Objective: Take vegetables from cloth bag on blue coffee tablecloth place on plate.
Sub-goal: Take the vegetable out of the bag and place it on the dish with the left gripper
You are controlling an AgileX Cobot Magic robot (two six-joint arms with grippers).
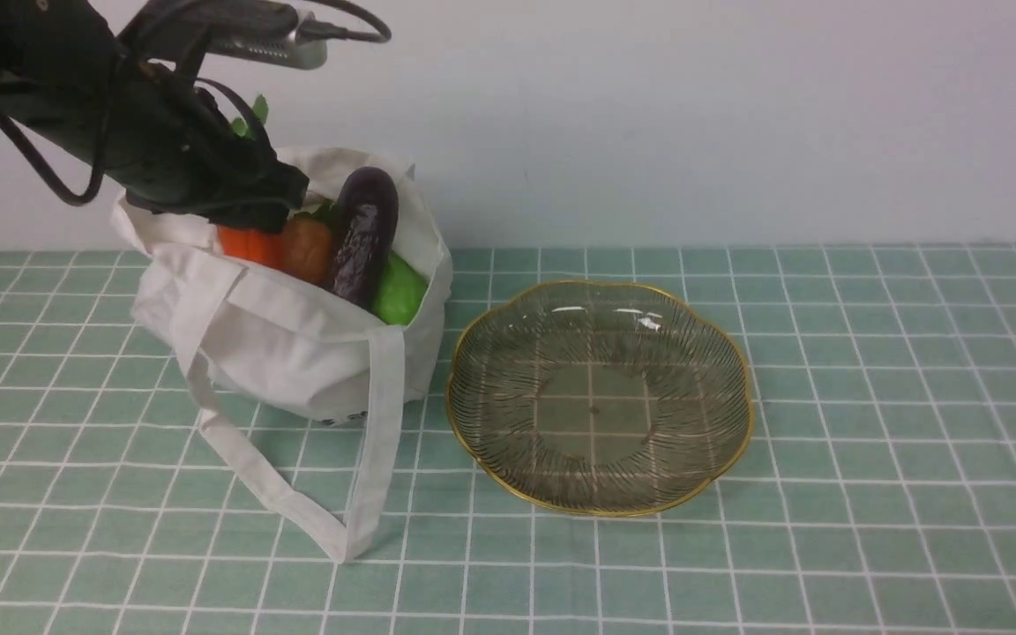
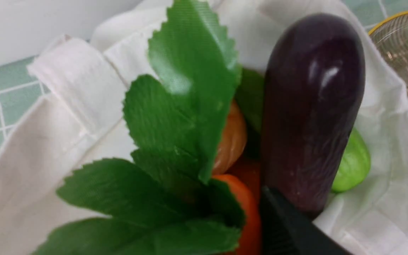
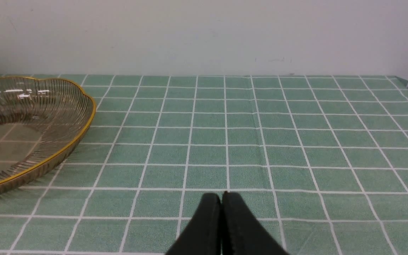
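Note:
The white cloth bag (image 1: 296,344) stands at the left on the teal checked tablecloth (image 1: 870,441). In it are the purple eggplant (image 1: 365,234), a bright green vegetable (image 1: 398,291), a brownish one (image 1: 305,247) and the orange carrot (image 1: 243,244). My left gripper (image 1: 261,207) reaches into the bag's mouth. In the left wrist view one black finger (image 2: 289,230) lies between the carrot (image 2: 246,205) and the eggplant (image 2: 310,113), against the carrot. The carrot's leaves (image 2: 182,117) hide the other finger. The glass plate (image 1: 742,379) is empty. My right gripper (image 3: 221,198) is shut and empty, low over the cloth.
One long strap of the bag loops forward onto the cloth beside the plate. A pale wall closes the back. The plate's gold rim (image 3: 80,131) lies to one side of my right gripper. The right arm does not show in the front view.

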